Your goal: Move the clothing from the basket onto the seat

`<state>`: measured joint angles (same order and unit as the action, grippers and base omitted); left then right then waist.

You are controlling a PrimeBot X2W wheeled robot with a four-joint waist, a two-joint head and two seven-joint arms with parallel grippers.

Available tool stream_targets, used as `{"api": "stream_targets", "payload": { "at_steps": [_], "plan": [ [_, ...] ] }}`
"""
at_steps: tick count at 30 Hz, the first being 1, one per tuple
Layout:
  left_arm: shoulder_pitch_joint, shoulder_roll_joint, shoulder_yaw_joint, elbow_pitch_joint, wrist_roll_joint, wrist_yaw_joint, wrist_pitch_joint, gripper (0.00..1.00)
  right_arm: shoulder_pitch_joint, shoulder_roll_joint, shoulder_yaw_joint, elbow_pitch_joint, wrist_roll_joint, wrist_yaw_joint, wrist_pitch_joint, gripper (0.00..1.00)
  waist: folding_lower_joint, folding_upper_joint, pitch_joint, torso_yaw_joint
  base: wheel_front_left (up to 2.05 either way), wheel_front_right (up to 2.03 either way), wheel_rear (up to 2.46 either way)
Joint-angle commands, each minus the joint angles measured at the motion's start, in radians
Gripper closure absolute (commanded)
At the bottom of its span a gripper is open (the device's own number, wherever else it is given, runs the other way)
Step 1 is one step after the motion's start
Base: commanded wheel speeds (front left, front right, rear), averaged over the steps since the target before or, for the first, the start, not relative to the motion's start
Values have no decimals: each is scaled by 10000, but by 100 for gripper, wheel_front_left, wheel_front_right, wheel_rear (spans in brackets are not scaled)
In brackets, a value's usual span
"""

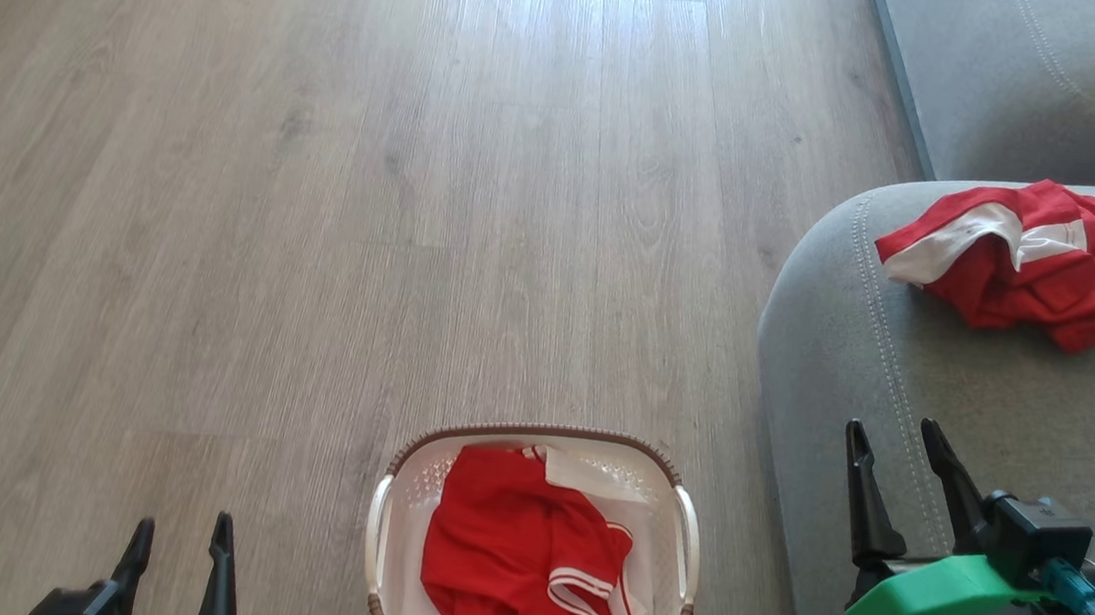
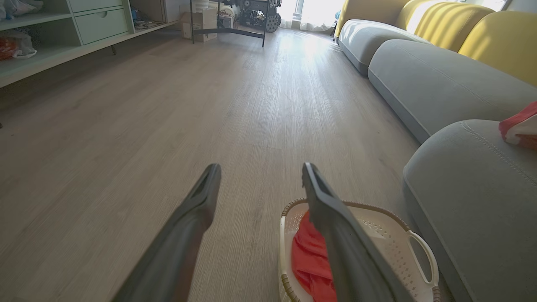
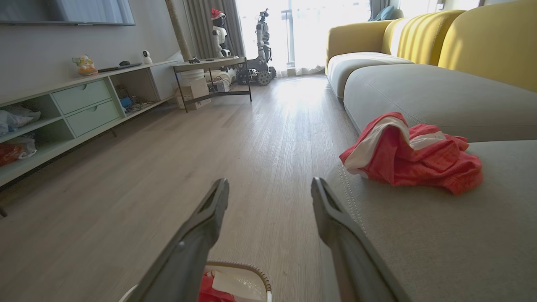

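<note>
A red garment with white stripes [image 1: 523,556] lies crumpled in the cream basket [image 1: 394,494] on the floor; it also shows in the left wrist view [image 2: 308,260] and the right wrist view [image 3: 207,291]. Another red and white garment [image 1: 1014,257] [image 3: 413,157] rests on the grey seat [image 1: 902,382] [image 3: 440,235], its edge visible in the left wrist view [image 2: 520,126]. My left gripper [image 1: 182,539] [image 2: 260,172] hangs open and empty over the floor, left of the basket. Open and empty too, my right gripper [image 1: 896,442] [image 3: 270,186] hovers over the seat's front edge.
Wooden floor [image 1: 319,175] spreads left and ahead of the basket. More grey sofa cushions [image 2: 440,84] with yellow backs [image 3: 491,42] run along the right. A low pale-green cabinet [image 3: 79,105], a dark-framed side table [image 3: 214,75] and other robots [image 3: 262,42] stand at the far end.
</note>
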<state>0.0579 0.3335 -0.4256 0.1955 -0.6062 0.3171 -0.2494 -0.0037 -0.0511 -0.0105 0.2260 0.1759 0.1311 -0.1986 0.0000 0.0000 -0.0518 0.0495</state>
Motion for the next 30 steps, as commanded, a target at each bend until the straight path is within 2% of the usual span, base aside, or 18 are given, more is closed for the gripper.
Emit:
{"api": "stream_targets", "payload": {
  "at_steps": [1,21,30],
  "plan": [
    [-293,235,470,-259,52,24,-124,0,-137,8,256,-381,3,-4,-2,0,0,0,-10,14,0,0,0],
    [-273,214,313,-336,156,24,-70,0,-92,8,117,-498,-90,-4,-23,0,0,0,178,3,0,0,0],
    [-1478,-236,-709,448,575,-595,341,0,-596,9,-226,-1047,-435,-4,-104,0,0,0,1494,-199,0,0,0]
  ]
}}
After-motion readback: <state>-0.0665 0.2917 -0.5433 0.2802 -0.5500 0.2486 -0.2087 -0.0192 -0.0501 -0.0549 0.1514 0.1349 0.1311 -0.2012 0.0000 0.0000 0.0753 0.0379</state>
